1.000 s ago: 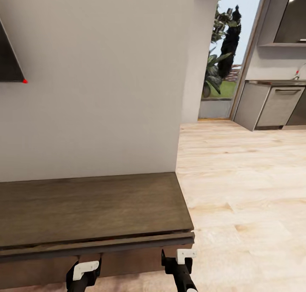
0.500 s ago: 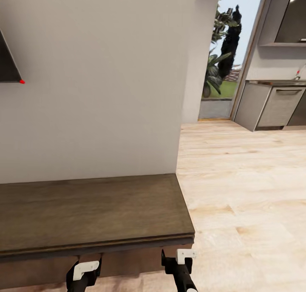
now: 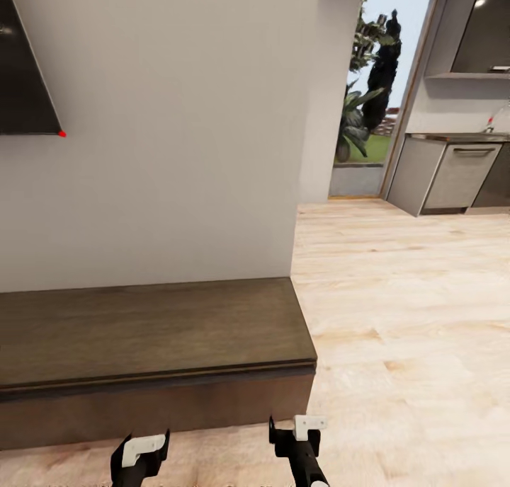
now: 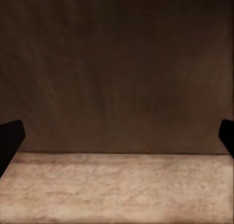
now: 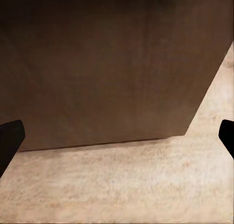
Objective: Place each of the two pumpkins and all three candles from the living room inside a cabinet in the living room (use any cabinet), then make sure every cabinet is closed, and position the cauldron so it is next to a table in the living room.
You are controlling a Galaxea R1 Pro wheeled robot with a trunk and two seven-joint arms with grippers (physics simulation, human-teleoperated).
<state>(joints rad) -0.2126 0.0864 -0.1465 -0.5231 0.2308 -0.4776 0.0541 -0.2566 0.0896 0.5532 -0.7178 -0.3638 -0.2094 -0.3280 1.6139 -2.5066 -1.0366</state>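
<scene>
Cabinet [image 3: 156, 331], dark-brown and seemingly shut, faces both wide-spread grippers, left [image 4: 117, 136] and right [image 5: 117, 136].

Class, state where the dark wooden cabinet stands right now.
In the head view the cabinet sits low at left, against the white wall, below the TV, its right end meeting the wood floor.

The cabinet [image 3: 152, 345] runs off the left edge of the head view, and the black TV [image 3: 21, 83] on the wall is cut at the top left corner, so only its lower right part shows. Both arms are cropped by the bottom edge there, and in each wrist view just the dark fingertips [image 4: 9, 138] [image 5: 9, 138] poke in at the sides, wide apart
</scene>
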